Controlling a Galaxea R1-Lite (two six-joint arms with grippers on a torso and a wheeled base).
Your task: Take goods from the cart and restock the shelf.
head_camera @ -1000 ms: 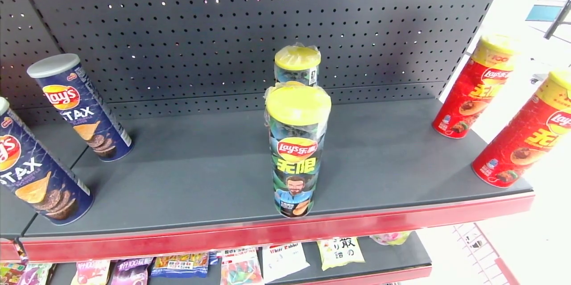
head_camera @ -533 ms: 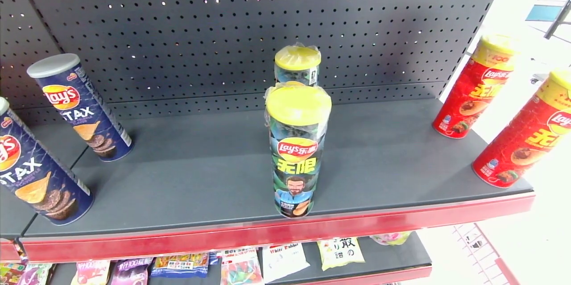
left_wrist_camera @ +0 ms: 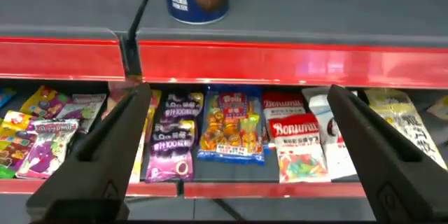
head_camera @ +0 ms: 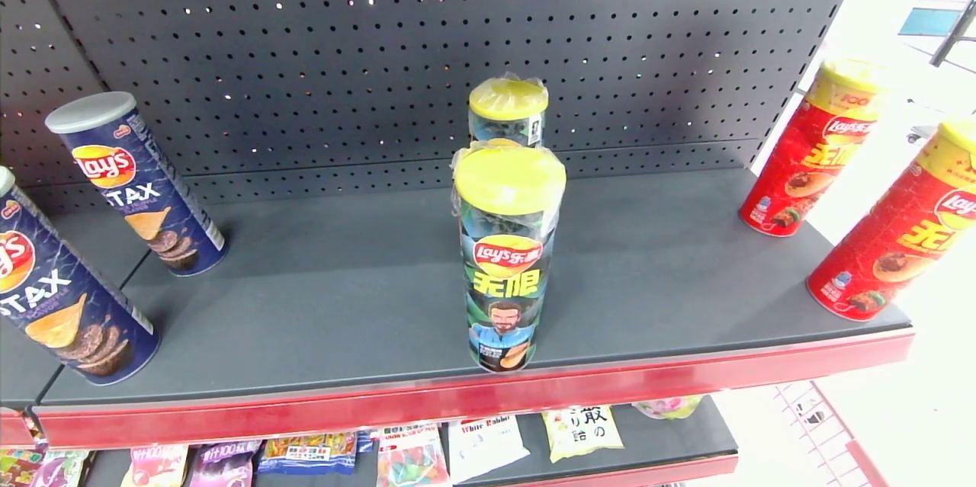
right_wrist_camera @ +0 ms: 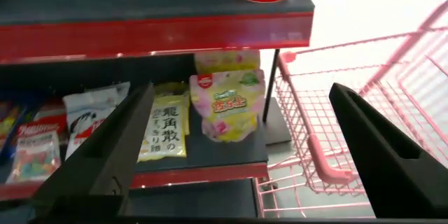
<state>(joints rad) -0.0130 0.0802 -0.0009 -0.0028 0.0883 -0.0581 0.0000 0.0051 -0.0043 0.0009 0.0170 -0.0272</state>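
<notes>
while both arms sit low before the shelving, the left claw [left_wrist_camera: 234,112] is spread wide with nothing in it, facing the candy bags [left_wrist_camera: 231,127] on the lower shelf [left_wrist_camera: 280,190]. the right claw [right_wrist_camera: 241,98] is likewise released and empty. the pink cart [right_wrist_camera: 329,136] stands just beside the shelving's end, near that claw, so the next pickup probably suits the right arm. what the cart carries i cannot tell. on the upper shelf [head_camera: 343,296] cans stand upright, sorted by flavour in front-to-back rows: green chip cans [head_camera: 505,266] in the middle, blue cans [head_camera: 137,182] left, red cans [head_camera: 812,152] right. the bare gaps between rows look meant for new stock.
</notes>
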